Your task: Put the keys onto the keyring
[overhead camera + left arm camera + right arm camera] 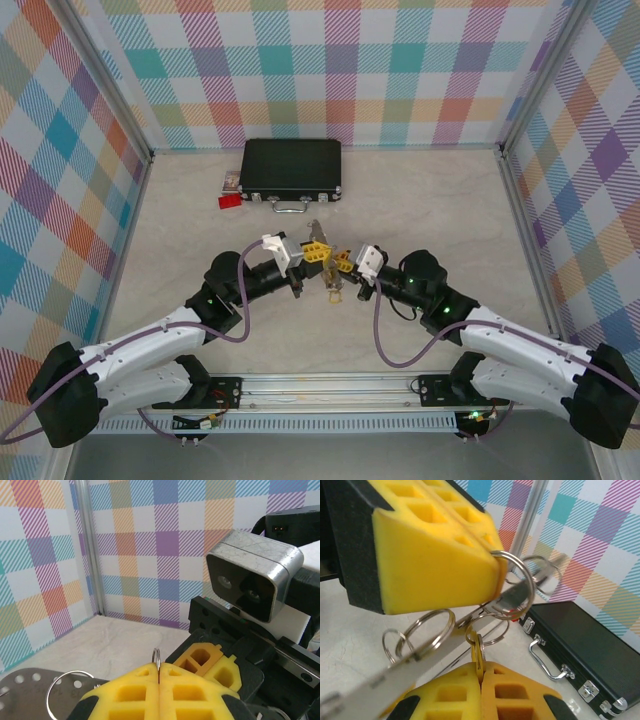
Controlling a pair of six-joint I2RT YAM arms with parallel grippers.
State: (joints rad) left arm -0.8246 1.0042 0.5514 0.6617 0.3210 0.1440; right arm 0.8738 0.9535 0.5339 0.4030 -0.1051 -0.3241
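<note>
Two grippers meet tip to tip over the middle of the table [200, 230], well in front of the black case [291, 170] that lies shut against the far wall. A small red block [229, 201] sits just off the case's left end.

The left gripper [316, 254] has its yellow fingers pressed together. From its own wrist [159, 677] I can see the thin edge of a split ring [157, 657] standing up out of the seam. The right wrist camera shows the same ring [517, 585] pinched at the very tip of that left gripper [490, 562].

The right gripper [341, 263] is likewise closed. Its fingertips [481, 672] nip a thin yellow-orange key [479, 652], seen edge-on and standing up from between them, just below the held ring.

The keyring [395, 672] is a flat grey metal strip running on a slant between the two grippers, up off the table. More wire rings [432, 627] hang around it. From the left wrist its perforated face [25, 695] sits low and to the left, with one wire ring [65, 692] looped through it.
</note>
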